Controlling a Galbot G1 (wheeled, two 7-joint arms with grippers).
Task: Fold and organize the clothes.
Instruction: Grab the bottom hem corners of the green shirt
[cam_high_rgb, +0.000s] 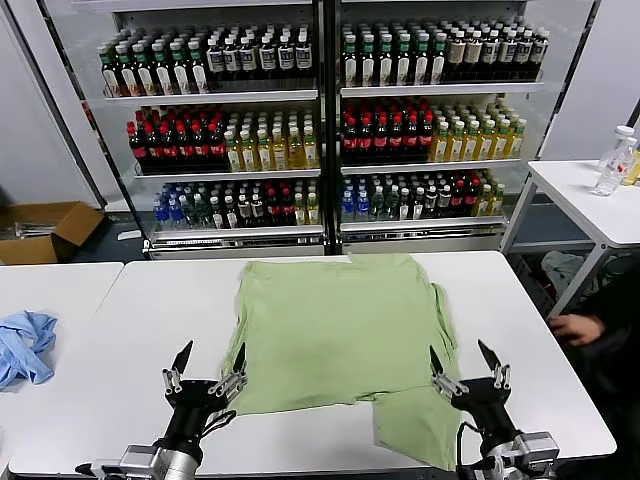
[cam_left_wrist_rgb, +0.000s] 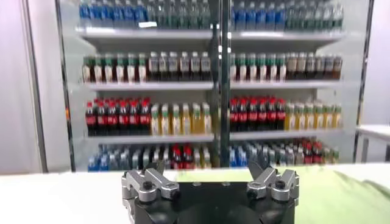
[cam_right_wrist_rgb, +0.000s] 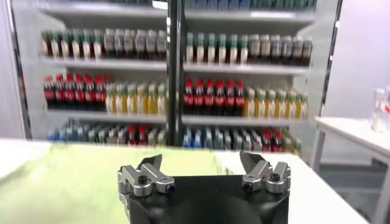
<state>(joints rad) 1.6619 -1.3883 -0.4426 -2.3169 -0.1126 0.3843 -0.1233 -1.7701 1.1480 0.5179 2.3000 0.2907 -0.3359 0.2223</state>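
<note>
The light green polo shirt lies flat on the white table, partly folded, with a flap hanging toward the front right edge. Collar and placket are hidden. My left gripper is open and empty at the shirt's front left corner. My right gripper is open and empty just right of the shirt's front right part. The shirt shows as a green strip beyond the open left gripper in the left wrist view and beyond the open right gripper in the right wrist view.
A light blue garment lies on the table to the left. Shelves of bottles stand behind the table. A second white table with a bottle stands at the right. A person's hand is near the table's right edge.
</note>
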